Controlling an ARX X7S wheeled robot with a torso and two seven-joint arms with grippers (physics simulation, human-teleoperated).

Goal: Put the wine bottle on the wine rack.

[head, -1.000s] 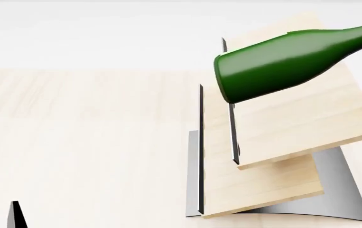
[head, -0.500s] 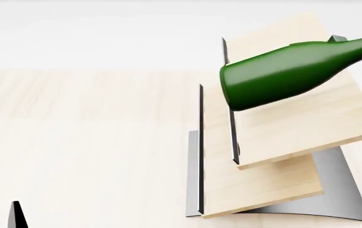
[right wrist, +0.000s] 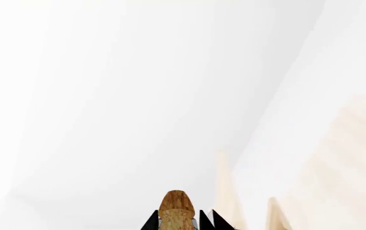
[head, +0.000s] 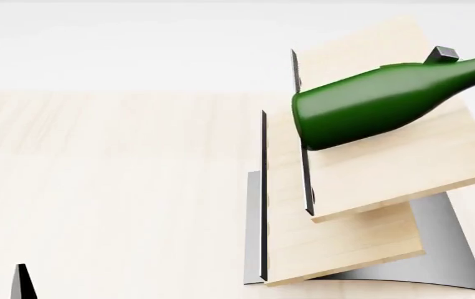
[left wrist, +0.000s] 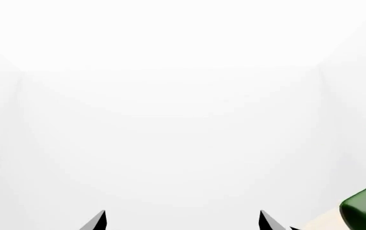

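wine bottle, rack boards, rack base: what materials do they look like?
Wine bottle: dark green glass by its glossy highlights, with a grainy tan cork. Wine rack boards: pale matte wood, visible grain, thin dark edge strips, probably metal. Curved base: smooth grey, likely metal.

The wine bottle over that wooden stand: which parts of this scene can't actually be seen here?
- Head view: the wine bottle has its neck end cut off by the frame edge.
- Head view: whether the bottle touches the wine rack cannot be told.
- Right wrist view: only the cork shows between the right gripper jaws.
- Left wrist view: the left gripper shows only its tips.
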